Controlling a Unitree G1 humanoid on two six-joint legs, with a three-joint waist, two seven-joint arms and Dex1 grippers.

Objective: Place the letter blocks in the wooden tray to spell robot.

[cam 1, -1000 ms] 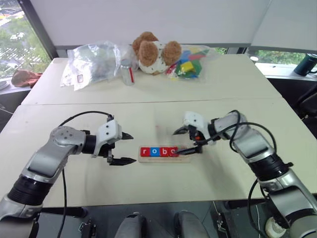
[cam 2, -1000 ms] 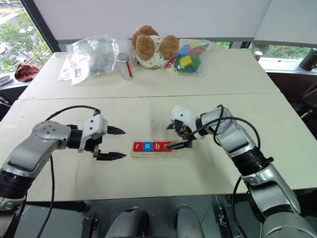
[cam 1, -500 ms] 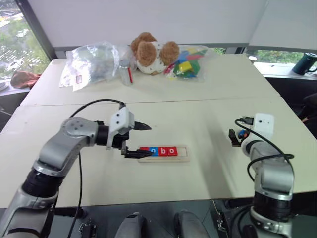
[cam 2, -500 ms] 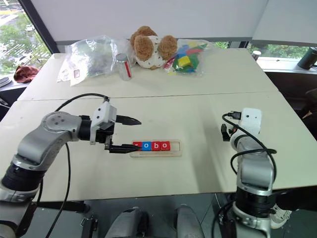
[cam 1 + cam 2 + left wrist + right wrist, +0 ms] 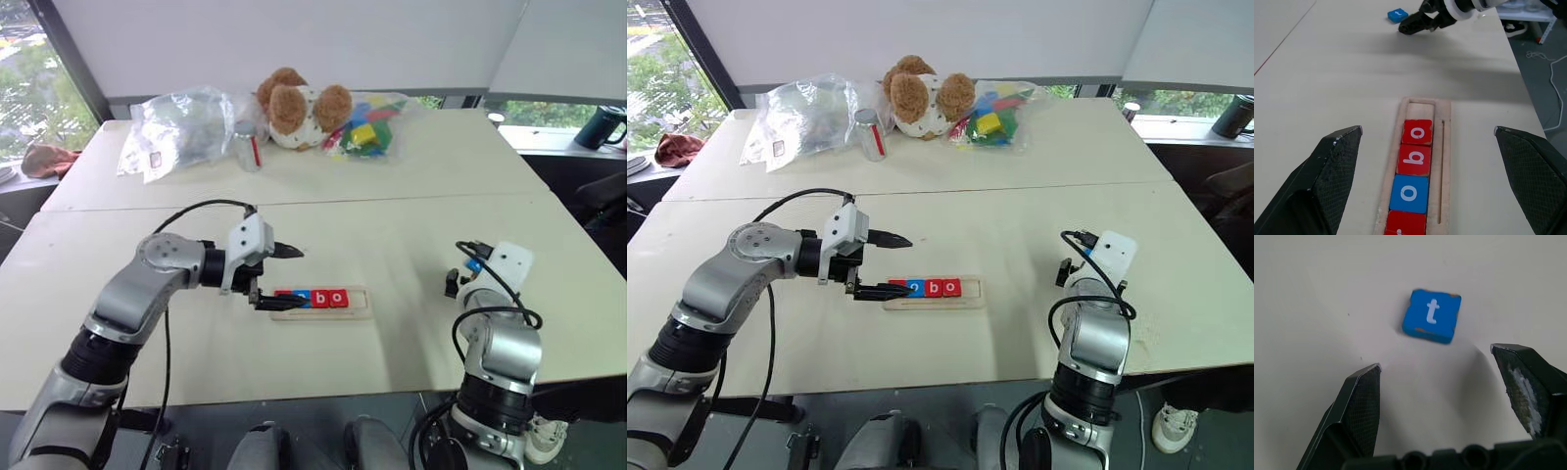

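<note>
The wooden tray [image 5: 359,304] lies mid-table with four letter blocks in a row: red r [image 5: 1400,223], blue o [image 5: 1409,193], red b [image 5: 1413,160], red o [image 5: 1418,132]. Its far-end slot [image 5: 1420,108] is bare. My left gripper [image 5: 294,277] stands open at the tray's left end, and its lower finger covers the r in the head views. A blue t block [image 5: 1431,316] lies flat on the table at the right. My right gripper [image 5: 1435,357] points down toward it, open, with the block just beyond its fingertips [image 5: 1369,377] and untouched.
On the far table sit a teddy bear [image 5: 294,103], a bag of coloured toy blocks [image 5: 367,127], a clear plastic bag [image 5: 181,127] and a can [image 5: 250,147]. A dark mug [image 5: 598,127] stands on the ledge at far right. The table's right edge is close to the right arm.
My right arm has swung from the tray's right end out to the right side of the table and turned downward. My left gripper has moved right, up to the tray's left end.
</note>
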